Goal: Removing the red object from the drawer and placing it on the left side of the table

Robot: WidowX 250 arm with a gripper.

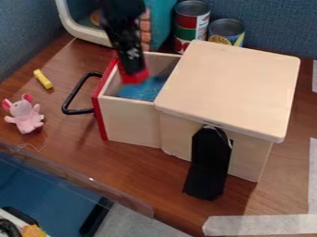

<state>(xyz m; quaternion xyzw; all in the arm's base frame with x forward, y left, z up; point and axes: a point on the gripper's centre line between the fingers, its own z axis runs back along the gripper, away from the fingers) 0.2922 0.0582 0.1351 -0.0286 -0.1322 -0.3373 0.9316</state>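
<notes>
While the gripper [132, 71] hung over the drawer [129, 121], its jaws were closed on the red object [136, 77] — blue material [142, 91] lay inside the drawer.

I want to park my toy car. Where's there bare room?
Bare wood lies between the pink mouse plushie, the drawer and the black flap. The wooden lid is bare too. It's crowded by the cans, and in the drawer, where the end effector hangs over something blue.
</notes>
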